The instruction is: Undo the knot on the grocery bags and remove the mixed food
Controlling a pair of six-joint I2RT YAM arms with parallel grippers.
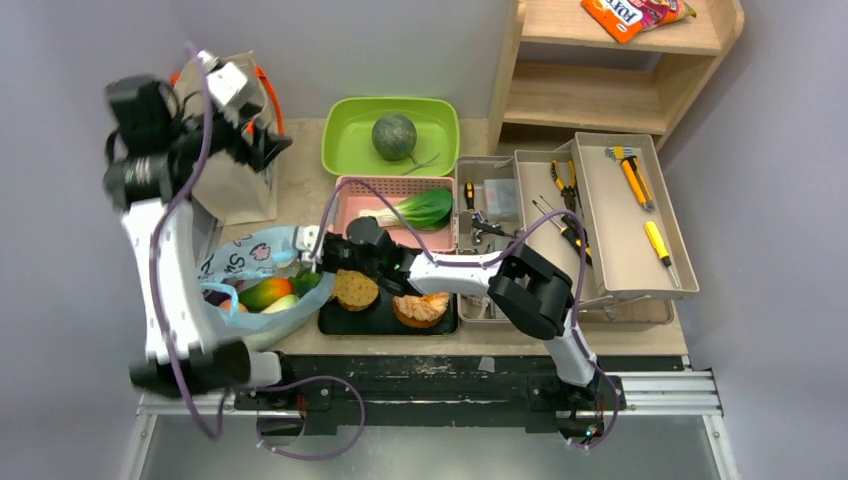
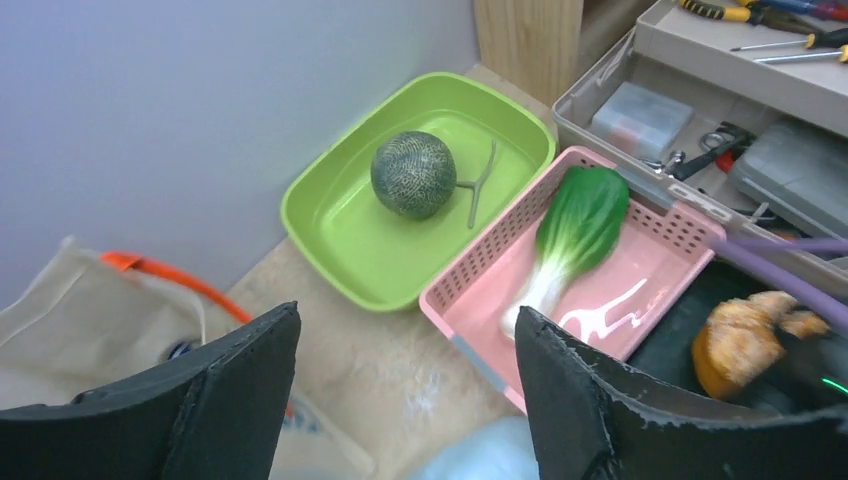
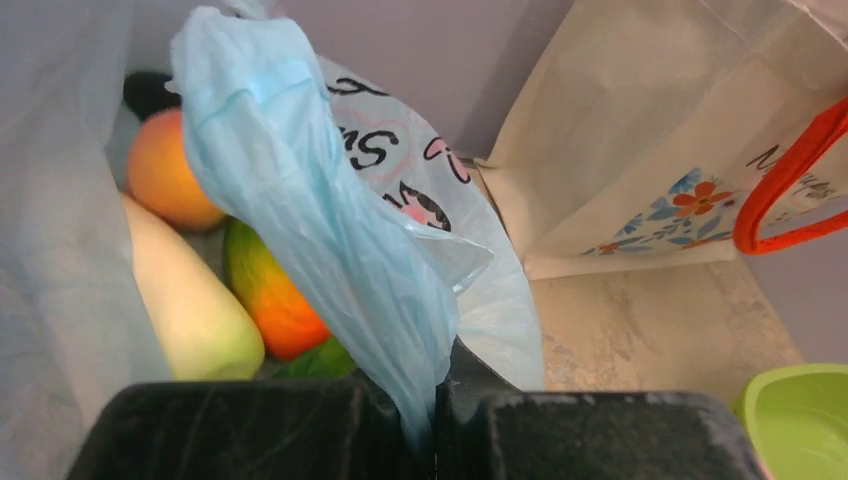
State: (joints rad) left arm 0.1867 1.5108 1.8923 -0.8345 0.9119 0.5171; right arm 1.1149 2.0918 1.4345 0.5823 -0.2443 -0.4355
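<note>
The light-blue plastic bag (image 1: pixel 247 258) lies at the table's left with its mouth open; the knot is out of view. My right gripper (image 3: pixel 436 400) is shut on a strip of the bag's film (image 3: pixel 320 230). Inside the bag lie a peach (image 3: pixel 163 176), a white radish (image 3: pixel 186 302) and an orange-green fruit (image 3: pixel 272 292). My left gripper (image 2: pixel 408 315) hangs open and empty, high above the table in front of the beige tote (image 1: pixel 232 185). The green melon (image 1: pixel 394 135) sits in the green tray (image 1: pixel 350 150). Leafy greens (image 1: pixel 425 208) lie in the pink basket (image 1: pixel 352 195). An orange-topped pastry (image 1: pixel 421 308) rests on the black tray (image 1: pixel 385 322).
A brown round bread slice (image 1: pixel 355 290) shares the black tray. A grey open toolbox (image 1: pixel 620 230) with screwdrivers and pliers fills the right side. A wooden shelf (image 1: pixel 610 95) stands at the back right, with an orange snack packet (image 1: pixel 625 14) on top. Purple cables trail over both arms.
</note>
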